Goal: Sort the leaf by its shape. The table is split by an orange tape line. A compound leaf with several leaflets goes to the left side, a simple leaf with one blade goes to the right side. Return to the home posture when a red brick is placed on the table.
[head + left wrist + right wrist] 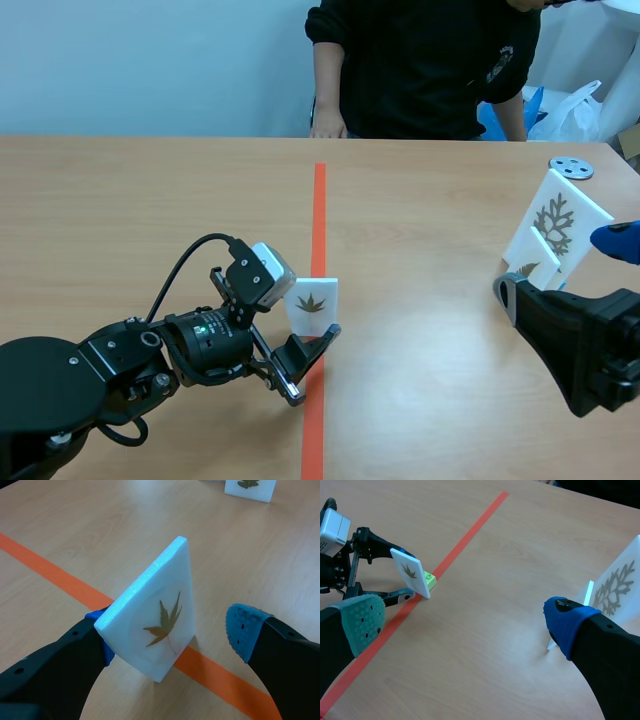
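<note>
Trouble, if it comes, starts at the left claw (172,630). It stands spread around a white leaf tile (160,590) without pinching it. One blue pad (101,639) touches the tile's back, while the other pad (242,627) stands apart from the printed face. The tile rests tilted on its lower edge, right on the orange tape line (318,210), so it lies on neither side.

A one-sided push from the touching pad would likely tip the tile flat or skid it across the wood. A squeeze landing high on the thin slab could twist it out. The leaf (165,620) is the second risk. Its pointed lobes fan from one spot, and I judge it easy to misread as a deep-cut single blade or as separate leaflets. Either mistake would send it to the wrong half. A small green block (431,581) sits at the tile's foot and could be dragged along.

At 3 o'clock on the tabletop (150,220) the right claw (465,617) hangs spread and empty. It is just beside a large tile (560,220) with a branching leaf and a small tile (532,262) in front of it, and a careless swing there could knock them over. A grey disc (570,167) lies at 2 o'clock.

The wood looks smooth and pale. At 12 o'clock a person in black (420,60) sits before a pale wall with one hand (327,125) at the tabletop's edge. Bags (570,110) sit at 1 o'clock.
</note>
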